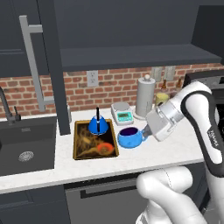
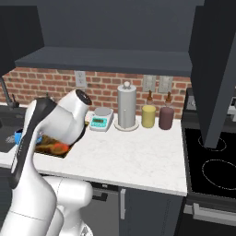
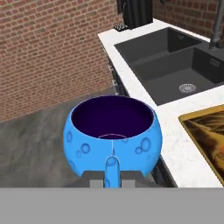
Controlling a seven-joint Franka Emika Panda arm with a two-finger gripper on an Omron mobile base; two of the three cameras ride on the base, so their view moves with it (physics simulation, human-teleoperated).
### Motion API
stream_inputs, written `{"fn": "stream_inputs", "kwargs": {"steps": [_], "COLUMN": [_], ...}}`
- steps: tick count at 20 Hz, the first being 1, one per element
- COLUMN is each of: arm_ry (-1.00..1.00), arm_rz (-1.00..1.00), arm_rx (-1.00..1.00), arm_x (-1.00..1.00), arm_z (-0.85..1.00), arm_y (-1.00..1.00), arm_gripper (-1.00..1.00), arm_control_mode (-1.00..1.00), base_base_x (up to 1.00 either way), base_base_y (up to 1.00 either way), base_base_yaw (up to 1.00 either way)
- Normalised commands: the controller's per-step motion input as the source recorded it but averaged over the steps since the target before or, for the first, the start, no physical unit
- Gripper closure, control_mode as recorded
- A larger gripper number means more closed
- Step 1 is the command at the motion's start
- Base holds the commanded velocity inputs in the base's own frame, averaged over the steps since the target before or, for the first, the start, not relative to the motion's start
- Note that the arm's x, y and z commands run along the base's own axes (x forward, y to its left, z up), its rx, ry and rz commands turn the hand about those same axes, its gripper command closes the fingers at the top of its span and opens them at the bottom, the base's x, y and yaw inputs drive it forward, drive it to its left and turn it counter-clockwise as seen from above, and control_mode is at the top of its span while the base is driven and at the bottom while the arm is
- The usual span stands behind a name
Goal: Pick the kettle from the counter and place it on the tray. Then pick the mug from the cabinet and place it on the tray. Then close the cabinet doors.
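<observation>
The mug [image 1: 130,137] was held by its little side handle in the clenched gripper [image 3: 112,179], upright, in front of the counter, short of the tray [image 1: 79,148]. The kettle [image 1: 98,126] was seen standing on the tray's far end.

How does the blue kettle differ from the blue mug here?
The kettle is domed and closed, with a black arched handle on top; the mug is an open cup with a dark inside and a small side handle. The kettle stands on the tray; the mug is held by the gripper in front of the counter. Both are bright blue.
</observation>
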Motion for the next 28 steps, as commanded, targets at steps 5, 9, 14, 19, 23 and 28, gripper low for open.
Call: {"fn": "stream_inputs", "kwargs": {"steps": [5,9,14,19,23,28], "arm_ry": [0.0,-0.01,0.0,0.0,0.0,0.0], "arm_rz": [0.02,0.0,0.06,0.09,0.11,0.08], "arm_rx": [0.0,0.01,0.05,0.0,0.0,0.0], "arm_x": [0.69,0.74,0.7,0.8,0.69,0.61], "arm_z": [-0.59,-0.42,-0.3,-0.31,-0.32,-0.26], "arm_y": [0.14,0.13,0.09,0.29,0.25,0.17], "arm_gripper": [1.0,1.0,1.0,1.0,1.0,1.0], "arm_control_mode": [-1.0,-1.0,-1.0,-1.0,-1.0,-1.0], "base_base_x": [0.0,0.0,0.0,0.0,0.0,0.0], "base_base_y": [0.0,0.0,0.0,0.0,0.0,0.0], "base_base_yaw": [0.0,0.0,0.0,0.0,0.0,0.0]}}
